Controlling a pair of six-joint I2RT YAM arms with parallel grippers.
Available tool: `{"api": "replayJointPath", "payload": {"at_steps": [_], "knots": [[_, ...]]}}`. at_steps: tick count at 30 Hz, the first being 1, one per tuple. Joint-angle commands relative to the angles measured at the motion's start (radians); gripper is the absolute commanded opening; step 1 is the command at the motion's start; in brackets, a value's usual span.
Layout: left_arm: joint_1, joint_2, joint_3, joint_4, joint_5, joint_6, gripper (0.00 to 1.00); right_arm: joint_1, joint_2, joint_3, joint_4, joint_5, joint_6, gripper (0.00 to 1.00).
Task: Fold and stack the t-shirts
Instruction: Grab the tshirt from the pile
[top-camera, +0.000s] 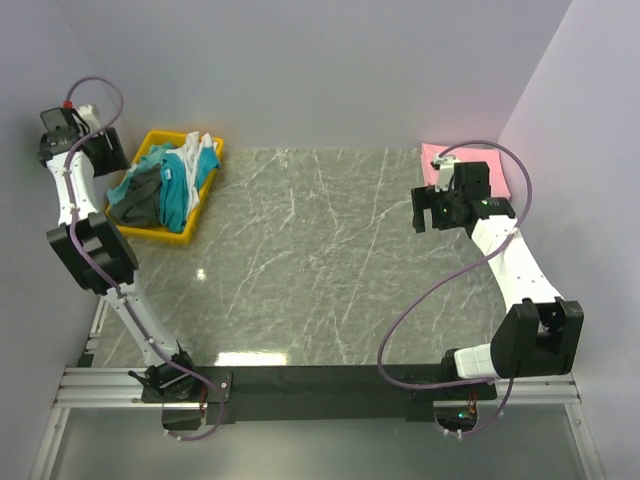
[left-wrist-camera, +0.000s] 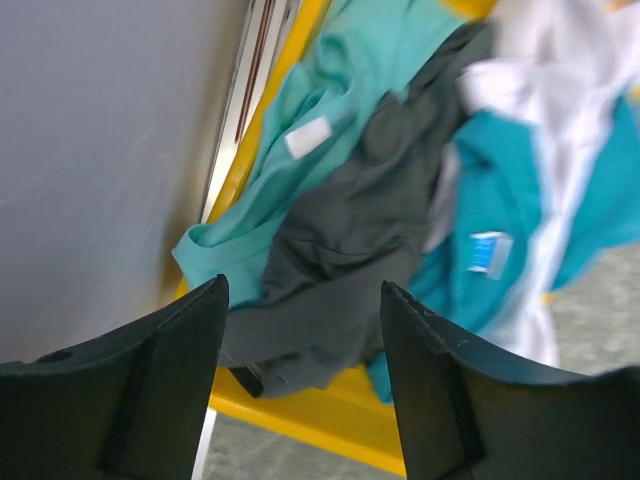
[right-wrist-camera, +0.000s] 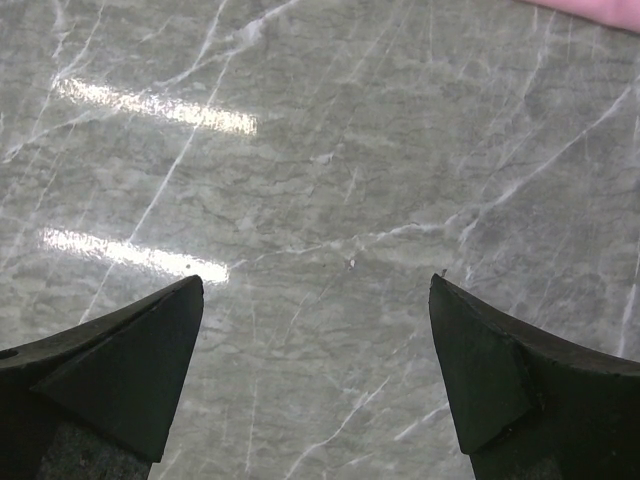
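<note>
One folded pink t-shirt (top-camera: 433, 160) lies at the marble table (top-camera: 300, 260)'s far right corner, its long axis hidden by the arm. One yellow tray (top-camera: 148, 233), far left, holds a heap lying along its length: one charcoal t-shirt (left-wrist-camera: 360, 210), one pale teal t-shirt (left-wrist-camera: 330, 80), and teal-and-white cloth (left-wrist-camera: 520, 190) I cannot count. Left gripper (left-wrist-camera: 302, 290) and right gripper (right-wrist-camera: 316, 280) both have fingers apart, empty

A yellow plastic tray (top-camera: 152, 233) is sitting at the far left corner of the grey marble surface (top-camera: 320, 260). Heaped inside it, teal t-shirts (top-camera: 176, 196) are lying tangled with a dark charcoal grey t-shirt (top-camera: 140, 200) and a white t-shirt (top-camera: 197, 150), some cloth spilling over the rim. The left gripper (top-camera: 107, 152) is hanging just beside the tray's far left end, close to the wall. The right gripper (top-camera: 430, 213) is hovering over the far right of the surface, partly covering a flat pink t-shirt (top-camera: 432, 158) in that corner. Purple cables (top-camera: 420, 300) are looping along both arms.
</note>
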Motion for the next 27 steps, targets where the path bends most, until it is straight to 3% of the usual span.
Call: {"api": "replayJointPath", "payload": {"at_steps": [1, 10, 18, 20, 22, 23, 26, 27], "knots": [[-0.007, 0.041, 0.006, 0.006, -0.035, 0.056, 0.67, -0.001, 0.007, 0.032, -0.001, -0.004, -0.012, 1.0], [-0.005, 0.066, -0.15, 0.058, 0.025, 0.058, 0.71, 0.001, 0.025, 0.035, -0.007, -0.001, -0.012, 1.0], [-0.005, 0.126, -0.129, 0.031, 0.047, 0.054, 0.67, 0.001, 0.027, 0.018, 0.01, 0.028, -0.01, 1.0], [-0.005, 0.135, -0.118, 0.023, 0.056, 0.051, 0.6, 0.002, 0.029, 0.02, 0.01, 0.031, -0.01, 1.0], [-0.005, 0.117, -0.118, 0.028, 0.074, 0.047, 0.44, -0.001, 0.03, 0.02, 0.011, 0.034, -0.009, 1.0], [-0.005, 0.105, -0.12, 0.031, 0.08, 0.045, 0.29, 0.001, 0.029, 0.021, 0.013, 0.037, -0.009, 1.0], [-0.004, 0.034, -0.112, 0.04, 0.078, 0.03, 0.0, -0.001, 0.024, 0.023, 0.011, 0.039, -0.009, 1.0], [-0.001, 0.017, -0.103, 0.037, 0.082, 0.027, 0.0, 0.001, 0.019, 0.024, 0.01, 0.039, -0.007, 1.0]]}}
